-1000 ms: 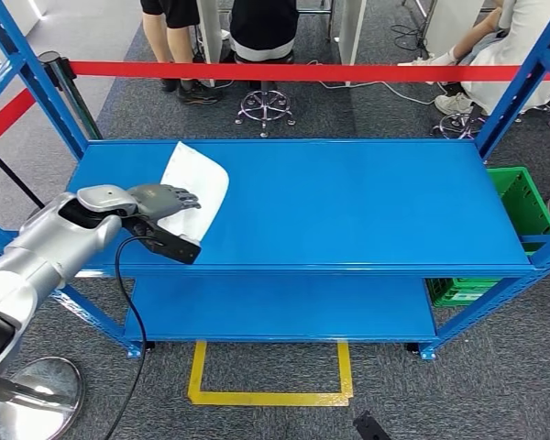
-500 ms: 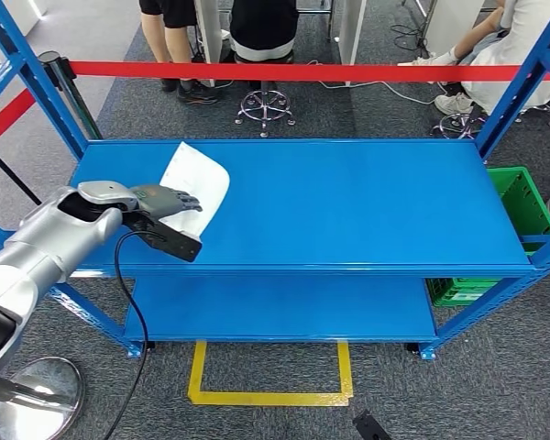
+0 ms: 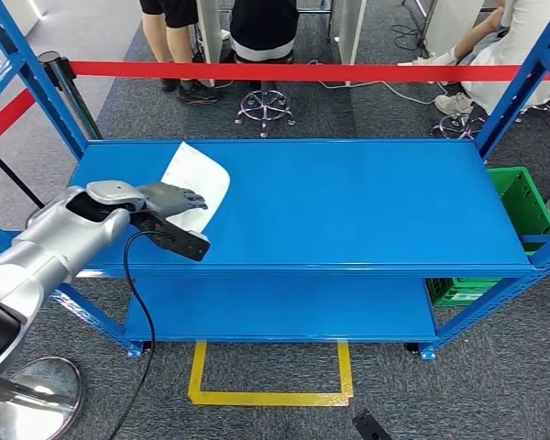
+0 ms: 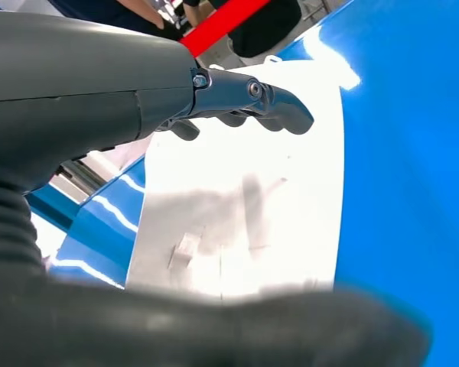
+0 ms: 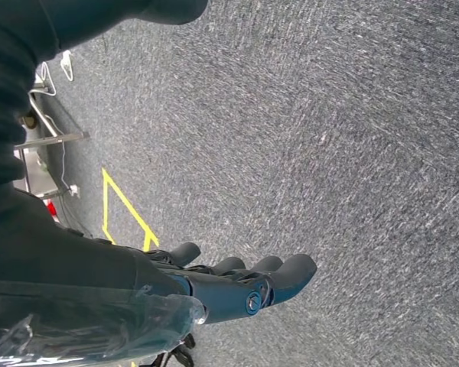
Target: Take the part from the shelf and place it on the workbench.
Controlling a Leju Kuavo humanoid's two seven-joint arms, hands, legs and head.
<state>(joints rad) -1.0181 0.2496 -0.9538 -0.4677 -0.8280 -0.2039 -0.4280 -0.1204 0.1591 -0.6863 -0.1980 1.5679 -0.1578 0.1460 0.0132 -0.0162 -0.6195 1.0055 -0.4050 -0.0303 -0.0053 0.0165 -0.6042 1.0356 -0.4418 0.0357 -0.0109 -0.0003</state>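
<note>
Hovering spread over the white part (image 3: 197, 179) — the left hand (image 3: 169, 198) is needing a lower, flatter approach before closing.

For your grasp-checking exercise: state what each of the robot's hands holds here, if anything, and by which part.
Nothing is held. The left hand hovers open above the white part on the blue shelf; the right hand hangs open over the carpet.
</note>
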